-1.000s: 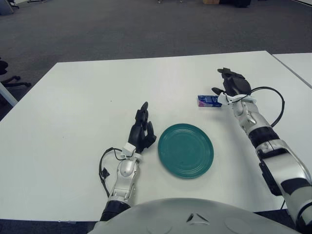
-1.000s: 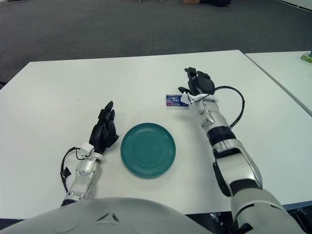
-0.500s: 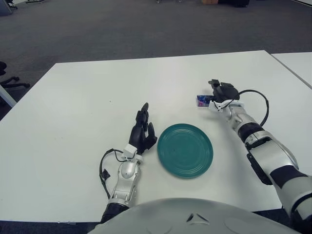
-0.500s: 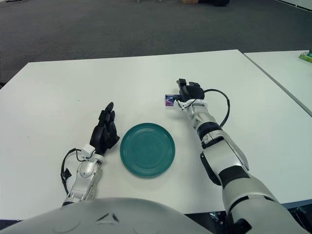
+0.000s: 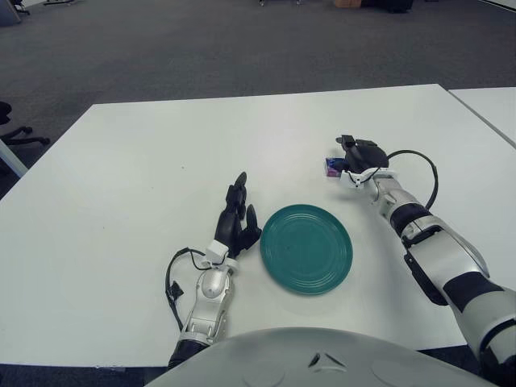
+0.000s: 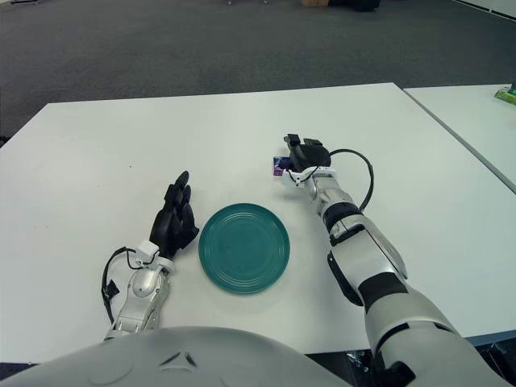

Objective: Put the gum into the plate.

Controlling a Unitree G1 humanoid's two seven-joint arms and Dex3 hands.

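White table [image 5: 121, 210]: right hand [image 5: 356, 154] had moved in over the gum [image 5: 330, 166], fingers still open; plate [image 5: 306, 248] empty, left hand [image 5: 236, 221] idle, fingers straight.

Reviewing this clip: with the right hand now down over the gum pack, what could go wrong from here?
The right hand covers most of the gum; only one end shows, so the grip may be shallow and the pack could slip or skid across the table. The left hand rests beside the plate and could nudge it.
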